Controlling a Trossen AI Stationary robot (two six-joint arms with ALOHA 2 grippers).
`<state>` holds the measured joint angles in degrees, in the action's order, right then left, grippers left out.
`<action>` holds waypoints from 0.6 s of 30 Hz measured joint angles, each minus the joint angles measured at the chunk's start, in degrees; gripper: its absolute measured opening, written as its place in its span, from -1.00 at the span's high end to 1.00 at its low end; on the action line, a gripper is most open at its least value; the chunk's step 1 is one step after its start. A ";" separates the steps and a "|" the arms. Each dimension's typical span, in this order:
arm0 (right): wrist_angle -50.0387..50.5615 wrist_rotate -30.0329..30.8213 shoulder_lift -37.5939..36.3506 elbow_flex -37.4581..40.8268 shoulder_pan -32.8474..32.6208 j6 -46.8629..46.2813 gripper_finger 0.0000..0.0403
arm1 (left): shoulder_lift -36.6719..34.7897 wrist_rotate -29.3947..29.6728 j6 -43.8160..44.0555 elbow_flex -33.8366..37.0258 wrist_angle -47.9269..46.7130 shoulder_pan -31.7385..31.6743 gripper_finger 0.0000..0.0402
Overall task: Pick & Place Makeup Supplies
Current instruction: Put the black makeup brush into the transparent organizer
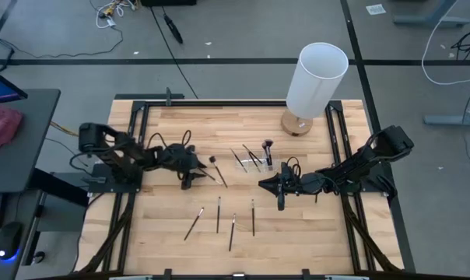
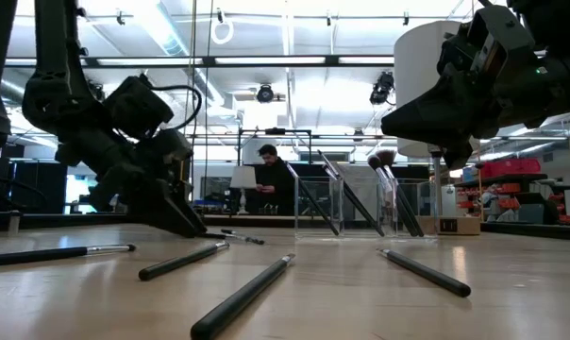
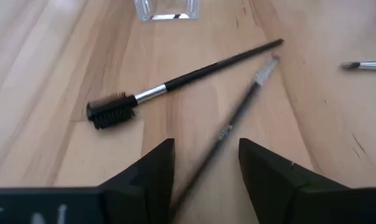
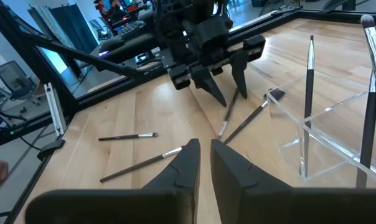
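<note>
Left gripper (image 3: pixel 203 171) sits low on the wooden table (image 1: pixel 165 249), fingers apart around a thin brush (image 3: pixel 228 127) lying flat, near the nine o'clock side of the clear holder (image 1: pixel 253 162). It looks like the picking-up step: next, squeeze shut and lift. Right gripper (image 4: pixel 203 163) waits at about four o'clock of the holder, fingers nearly together, holding nothing. Four more brushes (image 1: pixel 219 214) lie toward six o'clock. Far behind, a person (image 2: pixel 271 179) stands in the room.

Pale wooden plank table (image 1: pixel 165 249) carries: scattered slim dark-handled makeup brushes (image 1: pixel 218 215), small clear plastic holder (image 1: pixel 254 163), tall white cylinder lamp (image 1: pixel 315 79) on round wooden base.
</note>
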<state>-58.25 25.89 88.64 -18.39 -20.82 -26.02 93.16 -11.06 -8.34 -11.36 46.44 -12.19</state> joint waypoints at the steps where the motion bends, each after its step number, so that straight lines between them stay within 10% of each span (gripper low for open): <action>1: -0.01 0.00 0.00 0.00 0.00 -0.01 0.79 | 0.93 -0.21 0.00 -0.04 0.79 -0.04 0.11; 18: -0.01 0.00 0.00 0.00 0.00 0.02 0.79 | 8.72 7.29 5.92 -0.92 8.37 10.61 0.47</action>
<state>-58.26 25.89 88.64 -18.39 -20.82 -26.00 101.89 -3.77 -2.42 -12.27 54.82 -1.58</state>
